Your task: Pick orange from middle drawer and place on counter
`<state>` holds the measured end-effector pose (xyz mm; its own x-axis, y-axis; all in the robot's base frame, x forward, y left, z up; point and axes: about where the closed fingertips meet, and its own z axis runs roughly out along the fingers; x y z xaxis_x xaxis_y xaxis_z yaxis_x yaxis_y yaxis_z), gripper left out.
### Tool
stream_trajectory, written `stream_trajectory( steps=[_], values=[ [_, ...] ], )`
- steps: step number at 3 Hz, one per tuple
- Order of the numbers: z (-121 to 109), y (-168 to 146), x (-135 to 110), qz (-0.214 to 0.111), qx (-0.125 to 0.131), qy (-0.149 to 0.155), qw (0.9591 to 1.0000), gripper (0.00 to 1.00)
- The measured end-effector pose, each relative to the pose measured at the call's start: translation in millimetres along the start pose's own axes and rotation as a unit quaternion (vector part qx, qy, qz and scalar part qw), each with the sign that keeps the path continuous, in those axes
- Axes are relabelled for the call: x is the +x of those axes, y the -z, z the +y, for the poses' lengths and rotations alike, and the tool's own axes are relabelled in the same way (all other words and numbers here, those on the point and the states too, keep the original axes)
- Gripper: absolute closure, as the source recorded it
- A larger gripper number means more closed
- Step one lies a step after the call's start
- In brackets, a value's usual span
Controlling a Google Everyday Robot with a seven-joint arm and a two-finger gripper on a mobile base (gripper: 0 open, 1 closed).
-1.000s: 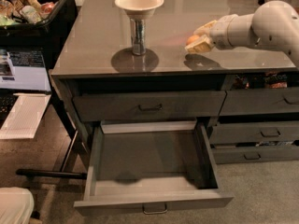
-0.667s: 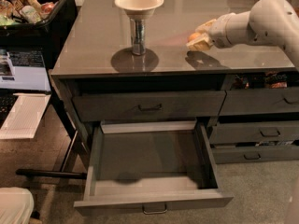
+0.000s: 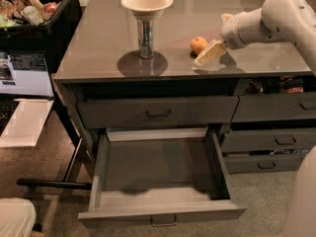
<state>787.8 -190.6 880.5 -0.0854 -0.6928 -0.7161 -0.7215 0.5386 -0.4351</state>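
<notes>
The orange (image 3: 199,45) sits on the glossy grey counter (image 3: 187,14), right of its middle. My gripper (image 3: 213,38) hovers just to the right of the orange on the white arm (image 3: 276,14). It is open, and one cream finger (image 3: 209,54) is low beside the fruit without holding it. Below, the middle drawer (image 3: 158,164) is pulled fully out and its grey box interior is bare.
A cream bowl (image 3: 146,3) stands on a metal can (image 3: 145,37) on the counter left of the orange. A black bin of snacks (image 3: 34,6) is at the far left. The top drawer (image 3: 158,112) is closed. Narrower drawers (image 3: 276,141) are at the right. Papers (image 3: 24,122) lie at the left.
The gripper has opened almost in place and let go. The orange, earlier covered by the fingers, now sits free on the counter.
</notes>
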Motion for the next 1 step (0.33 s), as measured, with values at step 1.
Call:
stream_trajectory(
  steps=[1],
  values=[
    [0.0,0.0,0.0,0.0,0.0,0.0,1.0,0.0]
  ],
)
